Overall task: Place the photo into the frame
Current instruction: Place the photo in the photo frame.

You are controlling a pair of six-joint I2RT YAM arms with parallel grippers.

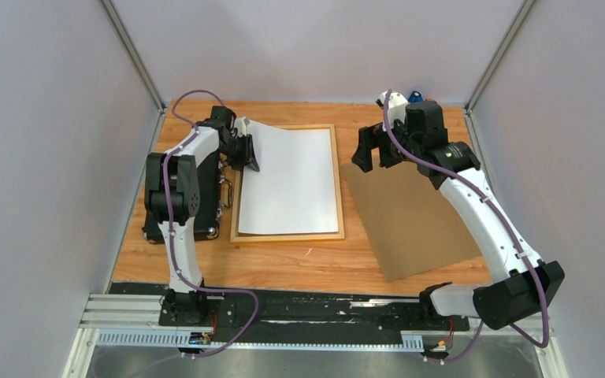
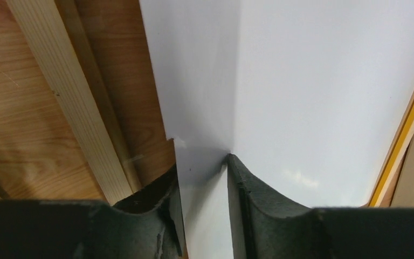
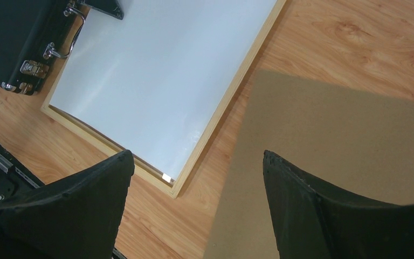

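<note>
Top cam: I'm seeing the frame (image 1: 287,236) lying flat mid-counter (image 1: 299,264), with the photo (image 1: 291,181) sitting inside it, blank white side up. Its far-left corner is curling up at the left jaws. The black case (image 1: 213,213) is sitting just left of the frame, and the brown backing board (image 1: 417,220) is lying to its right. The right jaws are hovering over the board's far-left corner. Left wrist: the jaws are standing slightly apart, straddling the photo's edge, and the sheet is bending between the fingers (image 2: 253,199). Right wrist: the jaws are gaping wide, gripping nothing, hanging above the board's edge beside the frame's corner.
</note>
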